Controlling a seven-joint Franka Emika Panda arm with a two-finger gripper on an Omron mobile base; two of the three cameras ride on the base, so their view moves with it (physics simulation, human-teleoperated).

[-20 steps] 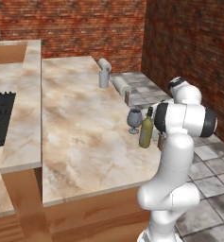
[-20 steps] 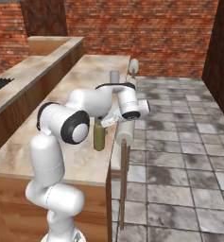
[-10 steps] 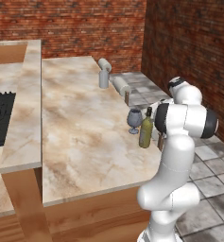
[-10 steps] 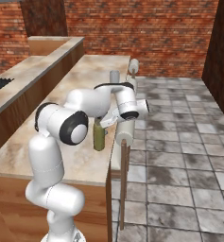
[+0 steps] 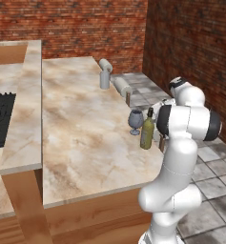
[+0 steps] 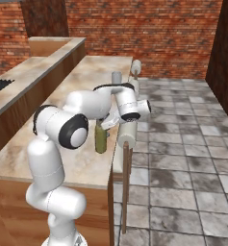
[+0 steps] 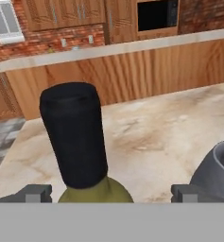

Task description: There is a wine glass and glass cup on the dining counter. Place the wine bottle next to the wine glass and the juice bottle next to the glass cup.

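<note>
The olive-green wine bottle stands upright on the dining counter near its right edge. Just left of it stands the dark stemmed wine glass. My gripper is open, its two tips wide apart on either side of the wine bottle at its dark neck, not touching it. In the hand view the wine glass shows its bowl at the right. The pale glass cup stands further back along the same edge. The juice bottle is out of view.
A raised tier runs along the counter's left, with a dark cooktop beyond it. Stools with pale rolled seats stand along the counter's right edge above a tiled floor. Brick walls close the back and right.
</note>
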